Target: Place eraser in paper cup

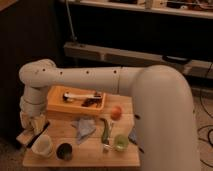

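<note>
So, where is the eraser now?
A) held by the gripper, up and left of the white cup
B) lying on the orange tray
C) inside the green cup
A: the gripper holds the eraser at the table's left edge, just beside the white cup.

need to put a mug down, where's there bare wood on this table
Bare wood shows along the front edge of the wooden table, between the small dark cup and the small green cup. The front left is crowded: the gripper, shut on the tan eraser, sits by the white paper cup.
</note>
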### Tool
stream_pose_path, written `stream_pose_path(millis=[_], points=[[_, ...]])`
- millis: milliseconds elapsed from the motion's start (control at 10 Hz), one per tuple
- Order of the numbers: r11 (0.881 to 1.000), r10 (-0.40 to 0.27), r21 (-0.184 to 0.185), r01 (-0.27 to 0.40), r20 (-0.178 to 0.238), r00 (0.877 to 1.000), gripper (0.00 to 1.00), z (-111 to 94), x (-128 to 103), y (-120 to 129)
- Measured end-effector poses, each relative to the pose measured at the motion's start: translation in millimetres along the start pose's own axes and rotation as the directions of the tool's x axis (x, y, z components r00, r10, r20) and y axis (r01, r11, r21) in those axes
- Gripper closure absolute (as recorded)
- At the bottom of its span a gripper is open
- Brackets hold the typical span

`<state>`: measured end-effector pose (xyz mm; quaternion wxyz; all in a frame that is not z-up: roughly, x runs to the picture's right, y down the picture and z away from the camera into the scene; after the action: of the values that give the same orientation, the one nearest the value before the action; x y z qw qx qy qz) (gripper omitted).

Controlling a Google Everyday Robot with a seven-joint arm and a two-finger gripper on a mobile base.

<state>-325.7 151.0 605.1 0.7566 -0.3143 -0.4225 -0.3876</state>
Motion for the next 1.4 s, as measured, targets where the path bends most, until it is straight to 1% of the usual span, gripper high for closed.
stream_pose_path(millis=[600,800,1000,1400], points=[[0.999,0.015,-0.033,-0.015,0.024,1.000,1.00,38,-1,10],[0.999,0.027,-0.039,-0.026,0.027,0.999,1.00,47,1,14],[0.998,0.045,-0.043,-0.044,0.025,0.999,1.00,53,2,20],[0.997,0.059,-0.048,-0.058,0.022,0.998,1.00,57,2,25]])
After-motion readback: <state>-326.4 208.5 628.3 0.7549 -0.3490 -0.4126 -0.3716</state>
